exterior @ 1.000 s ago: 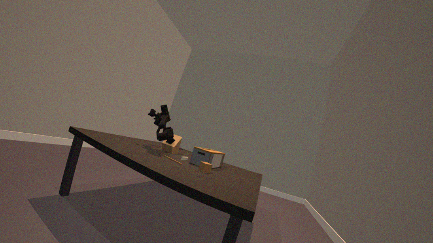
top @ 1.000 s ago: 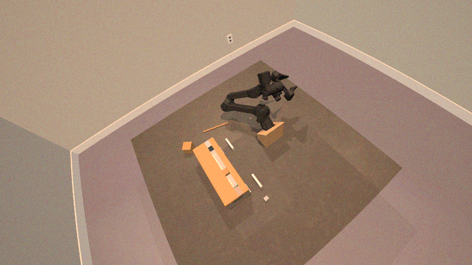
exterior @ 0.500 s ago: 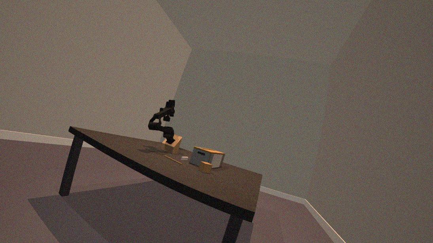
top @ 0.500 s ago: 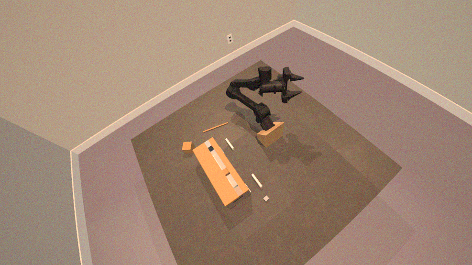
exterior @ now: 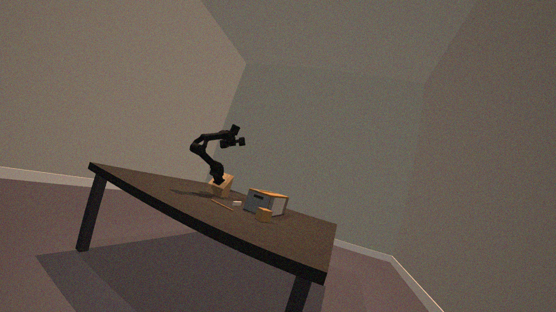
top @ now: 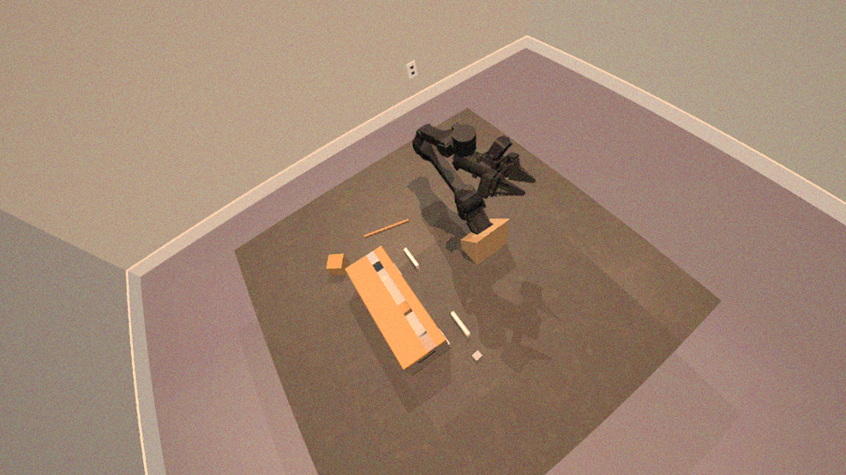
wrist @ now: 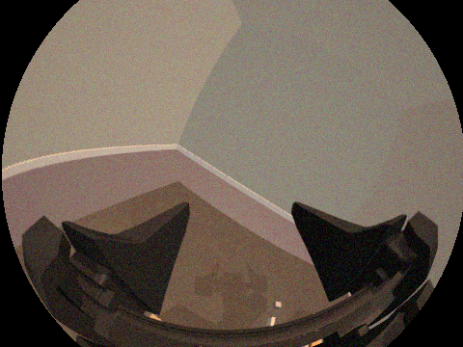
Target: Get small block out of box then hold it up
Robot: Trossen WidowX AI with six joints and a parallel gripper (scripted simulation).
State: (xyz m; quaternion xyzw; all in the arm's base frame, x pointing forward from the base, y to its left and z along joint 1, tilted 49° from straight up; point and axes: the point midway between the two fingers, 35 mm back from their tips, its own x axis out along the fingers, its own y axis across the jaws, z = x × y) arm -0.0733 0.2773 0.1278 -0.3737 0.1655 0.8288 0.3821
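Observation:
The box [top: 381, 313] [exterior: 257, 202] has an orange top and stands on the table [top: 368, 433] [exterior: 201, 214]. Its clear front, its shelf and anything on the shelf are too small to make out. A small pale pink block [top: 476, 355] [wrist: 278, 305] lies on the table, outside the box, off its lower right corner in the top view. My gripper [top: 529, 186] [exterior: 233, 142] [wrist: 242, 208] is open and empty, high above the table, on the far side of the arm's base from the box. It is well away from both box and block.
Two white bars [top: 411, 258] [top: 460, 323] lie between box and arm base. A thin orange stick [top: 386, 228] [exterior: 222, 204] and an orange cube [top: 335, 260] [exterior: 263, 215] lie near the box's other end. A wooden wedge [top: 488, 243] [exterior: 223, 190] stands at the arm's base.

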